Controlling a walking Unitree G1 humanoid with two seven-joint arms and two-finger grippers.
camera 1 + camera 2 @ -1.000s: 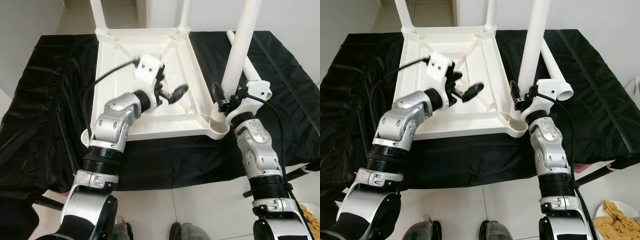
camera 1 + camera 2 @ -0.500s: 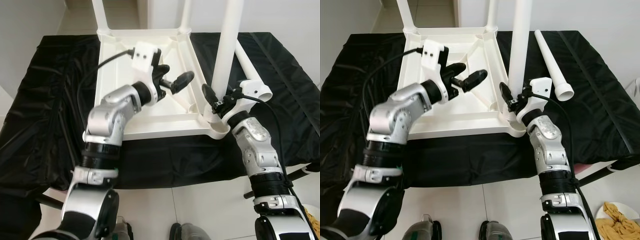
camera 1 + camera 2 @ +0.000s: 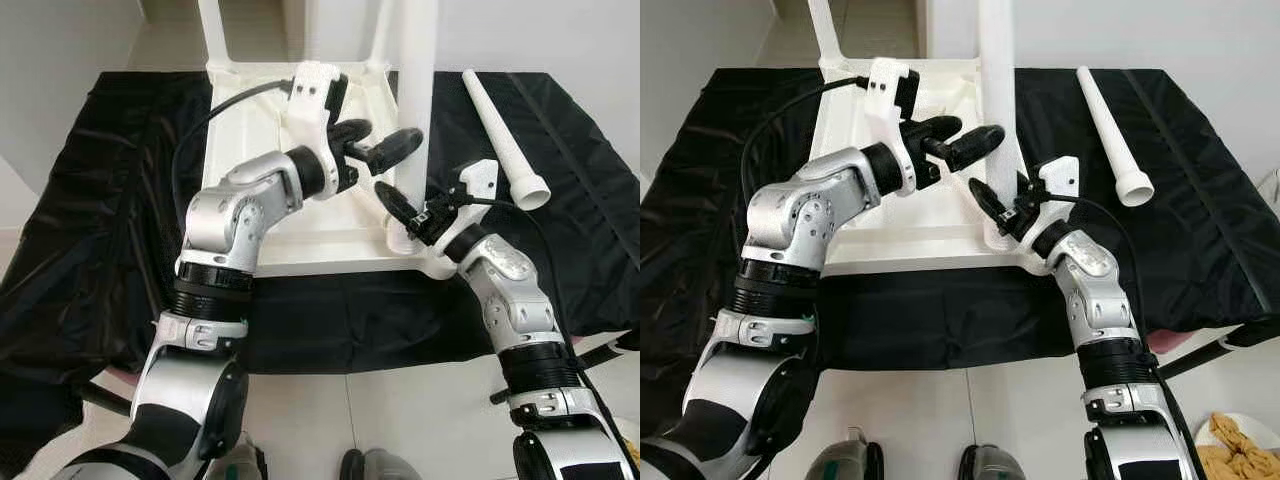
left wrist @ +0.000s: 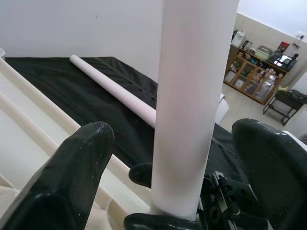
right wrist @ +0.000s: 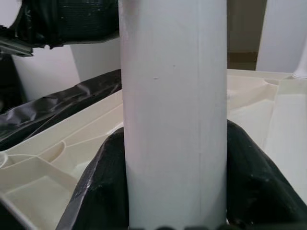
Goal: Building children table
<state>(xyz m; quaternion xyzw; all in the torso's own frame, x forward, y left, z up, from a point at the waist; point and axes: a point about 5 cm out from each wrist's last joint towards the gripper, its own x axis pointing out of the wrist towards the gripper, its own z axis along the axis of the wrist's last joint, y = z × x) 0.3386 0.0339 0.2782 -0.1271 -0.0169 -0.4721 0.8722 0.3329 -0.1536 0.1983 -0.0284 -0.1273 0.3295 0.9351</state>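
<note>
Held upright over the upturned white tabletop (image 3: 300, 215), a smooth white leg (image 3: 998, 60) is clamped by the right gripper (image 3: 992, 212), left gripper (image 3: 385, 150) spread.

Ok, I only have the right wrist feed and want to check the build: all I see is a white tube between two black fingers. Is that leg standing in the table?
Observer: No, the upright leg is held beside the near right corner of the upside-down table, and the right pincer grips its base.
Operator: Where is the other arm?
Observer: The left pincer is higher on the same leg, fingers open on either side, not closed.
Operator: Any legs left to fit?
Observer: The held one, and one loose leg lying on the black cloth, right of the table.
</note>
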